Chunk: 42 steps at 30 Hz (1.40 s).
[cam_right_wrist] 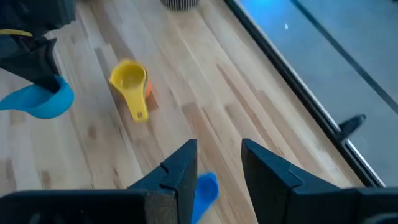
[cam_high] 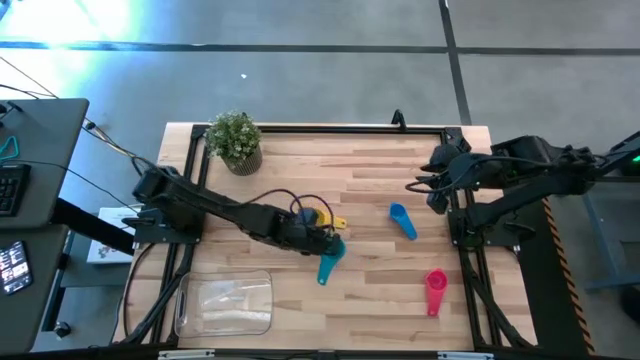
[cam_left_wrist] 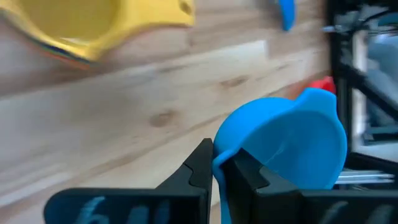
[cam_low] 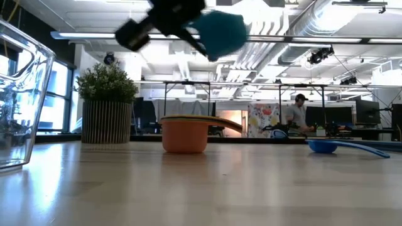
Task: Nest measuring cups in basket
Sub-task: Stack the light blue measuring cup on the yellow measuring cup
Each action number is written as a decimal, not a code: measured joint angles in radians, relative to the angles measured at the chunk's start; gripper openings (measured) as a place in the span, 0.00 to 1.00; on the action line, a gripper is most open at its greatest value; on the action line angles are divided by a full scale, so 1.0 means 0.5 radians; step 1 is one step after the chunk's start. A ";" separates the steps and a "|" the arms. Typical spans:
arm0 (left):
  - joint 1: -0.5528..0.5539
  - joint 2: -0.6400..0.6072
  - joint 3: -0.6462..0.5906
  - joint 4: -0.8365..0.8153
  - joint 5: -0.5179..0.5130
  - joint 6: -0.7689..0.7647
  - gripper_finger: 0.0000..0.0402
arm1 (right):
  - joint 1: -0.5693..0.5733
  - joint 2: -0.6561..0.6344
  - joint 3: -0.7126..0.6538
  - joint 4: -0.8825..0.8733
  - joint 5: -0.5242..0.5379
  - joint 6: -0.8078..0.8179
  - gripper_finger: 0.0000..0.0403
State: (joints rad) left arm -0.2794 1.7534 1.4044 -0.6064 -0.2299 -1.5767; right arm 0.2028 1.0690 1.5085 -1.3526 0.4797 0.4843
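Observation:
My left gripper [cam_high: 326, 238] is over the table's middle, shut on a light blue measuring cup [cam_high: 330, 260] that shows high in the air in the low view [cam_low: 220, 31]. Just beyond it a yellow cup [cam_high: 320, 214] sits nested in an orange cup [cam_low: 185, 135] standing on the table. A dark blue cup [cam_high: 402, 221] and a red cup [cam_high: 436, 290] lie on the wood to the right. The clear basket [cam_high: 225, 303] stands at the near left. My right gripper [cam_right_wrist: 217, 162] hangs open near the table's right far side, touching nothing. My left gripper pinches the light blue cup's bowl wall at its rim [cam_left_wrist: 219, 154], one finger [cam_left_wrist: 245, 177] on the inner side and one outside. The cup is lifted clear of the table, its handle [cam_high: 322, 276] slanting toward the near edge.
A small potted plant [cam_high: 237, 142] stands at the far left of the table. A black frame [cam_high: 330, 128] runs along the table's edges. Bare wood lies between the basket and the red cup. A person [cam_low: 300, 110] shows in the room beyond the table.

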 joint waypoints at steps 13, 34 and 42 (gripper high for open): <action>0.155 -0.492 -0.002 -0.515 -0.087 0.351 0.04 | -0.154 0.217 0.000 0.522 0.137 -0.043 0.29; 0.557 -0.850 0.000 -0.755 0.018 1.048 0.04 | -0.385 0.956 0.000 0.595 -0.044 0.114 0.29; 0.698 -0.901 -0.002 -0.789 0.095 1.284 0.04 | -0.384 1.242 0.000 0.684 -0.235 0.131 0.29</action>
State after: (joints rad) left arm 0.0697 1.3030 1.4034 -1.0011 -0.1824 -0.9345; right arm 0.0109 1.6900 1.5085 -1.0105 0.3622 0.5498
